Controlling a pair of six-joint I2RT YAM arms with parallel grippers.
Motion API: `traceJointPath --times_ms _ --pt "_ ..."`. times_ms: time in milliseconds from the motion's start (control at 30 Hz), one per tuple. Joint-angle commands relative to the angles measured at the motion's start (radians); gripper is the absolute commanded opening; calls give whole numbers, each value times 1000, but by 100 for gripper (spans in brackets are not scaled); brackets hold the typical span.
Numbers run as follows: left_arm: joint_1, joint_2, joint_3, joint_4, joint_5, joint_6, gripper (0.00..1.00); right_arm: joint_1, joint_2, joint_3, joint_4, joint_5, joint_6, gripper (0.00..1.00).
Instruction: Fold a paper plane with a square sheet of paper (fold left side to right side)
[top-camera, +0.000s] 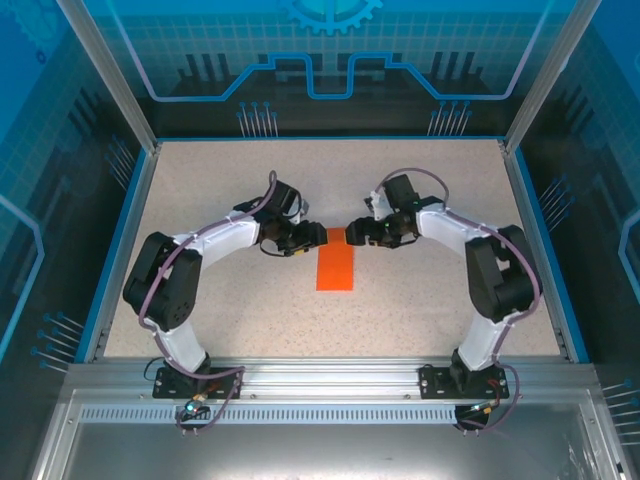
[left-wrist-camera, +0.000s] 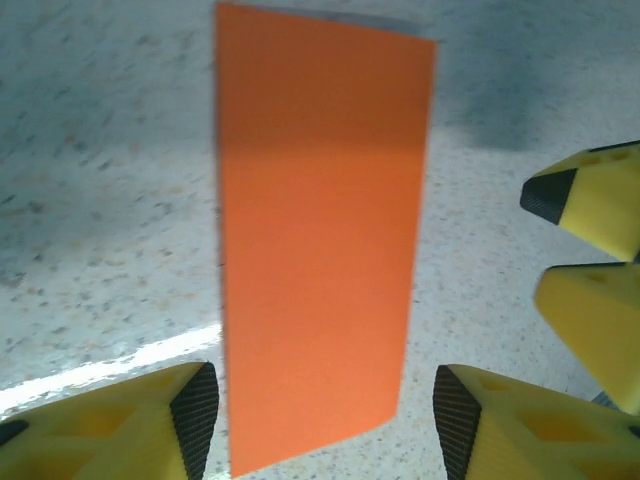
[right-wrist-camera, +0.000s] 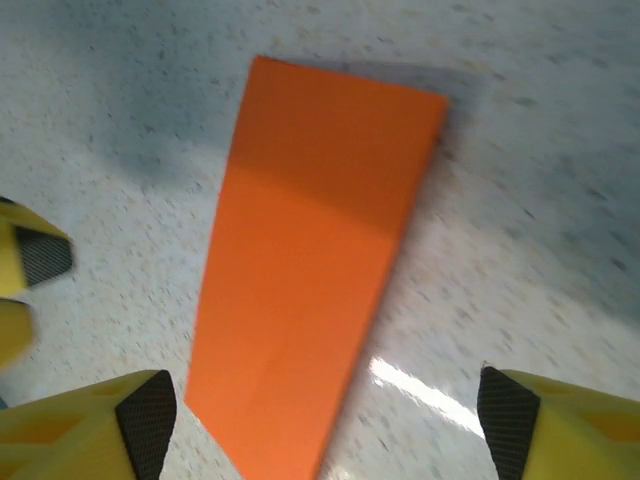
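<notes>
On the counter (top-camera: 220, 190), centred, the square sheet of paper (top-camera: 335, 268) lies flat as a narrow rectangle. Our left jaws and right jaws gape empty at its far end. We judge the half-fold done; next, pinch a corner.

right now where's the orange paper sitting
In the top view the orange paper lies flat at the middle of the table, a folded strip running near to far, with its far end between the left gripper and the right gripper.
</notes>
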Motion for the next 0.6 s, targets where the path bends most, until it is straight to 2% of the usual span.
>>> traceJointPath --times_ms 0,300,567 --pt "1 28 -52 120 74 -76 62 23 86 78 53 -69 24 80" --pt "1 88 -58 133 83 -88 60 35 212 181 59 -76 11 80" --pt "1 106 -56 128 81 -90 60 35 242 198 47 -54 -5 79"
